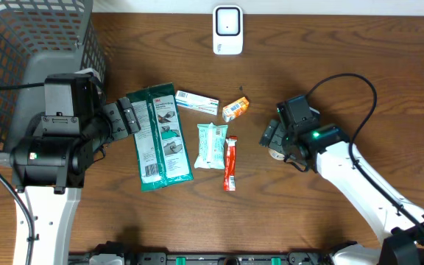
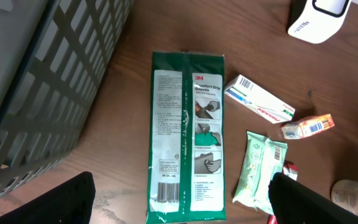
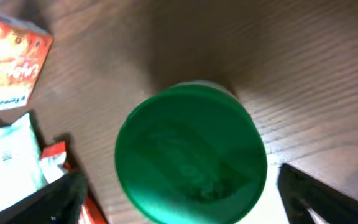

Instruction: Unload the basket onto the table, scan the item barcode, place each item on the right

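Observation:
A white barcode scanner [image 1: 227, 30] stands at the table's far edge, and it also shows in the left wrist view [image 2: 319, 18]. Several items lie mid-table. A green 3M pack [image 1: 157, 136] lies flat with its barcode [image 2: 168, 191] facing up. My left gripper [image 1: 127, 118] hovers open above that pack's end [image 2: 179, 211], its fingers [image 2: 42, 202] wide apart and holding nothing. My right gripper [image 1: 273, 140] is open over a bottle with a round green lid [image 3: 191, 152]. Its fingers [image 3: 48, 202] stand on either side of the lid without touching it.
A grey mesh basket [image 1: 20, 44] fills the far left corner. A white toothpaste box [image 1: 197, 101], a small orange box [image 1: 235, 109], a pale green wipes pack [image 1: 211, 145] and a red stick pack [image 1: 230, 163] lie between the two grippers.

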